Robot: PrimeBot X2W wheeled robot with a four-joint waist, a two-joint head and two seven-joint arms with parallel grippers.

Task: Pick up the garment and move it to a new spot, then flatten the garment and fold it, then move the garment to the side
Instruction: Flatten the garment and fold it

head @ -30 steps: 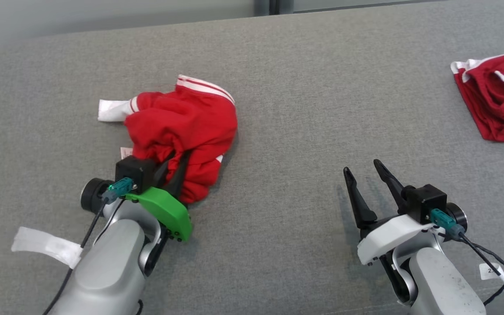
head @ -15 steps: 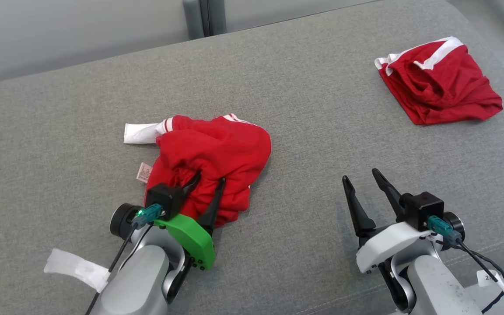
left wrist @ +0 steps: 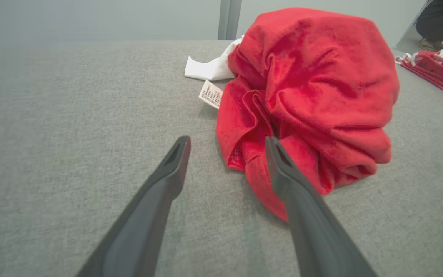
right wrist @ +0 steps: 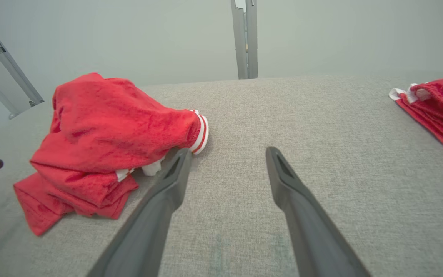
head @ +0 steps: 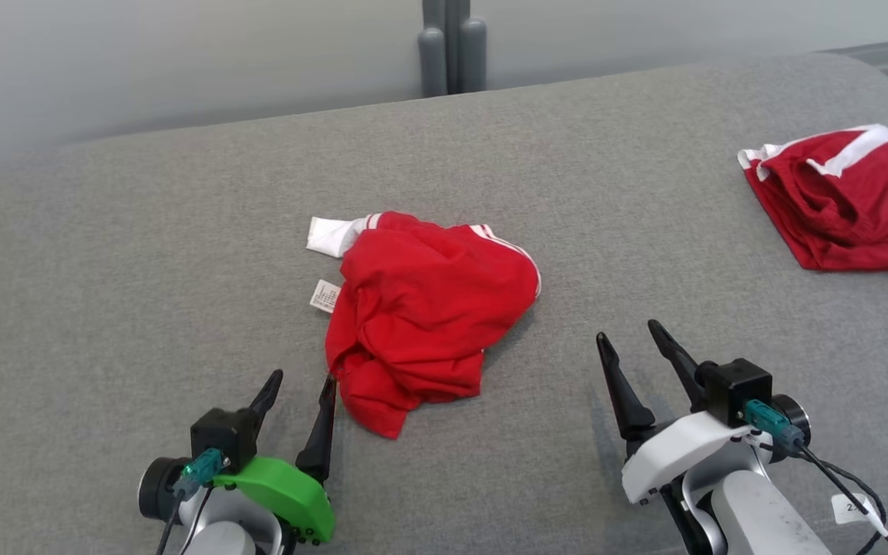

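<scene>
From the head: red garment (head: 425, 308) bunched in a heap mid-way across the grey cushion (head: 182, 231), at about 1 o'clock from the left gripper (head: 304, 378). Left gripper spread wide and empty, one fingertip just beside the hem. Right gripper (head: 627, 331) at 4 o'clock of the heap, likewise spread and empty. Second red garment (head: 845, 204) well apart, toward 2 o'clock.

Along the left wrist: near hem at 1 o'clock, overlapped by one finger; contact impossible to tell. Risk: closing on several bunched layers at once and dragging the whole lump rather than one edge. Possible snag on the white label (left wrist: 210, 94).

Along the right wrist: striped cuff (right wrist: 200, 132) at 11 o'clock, just past one fingertip. Likely trouble: pinching a fold instead of a corner, leaving twists trapped when flattening.
</scene>
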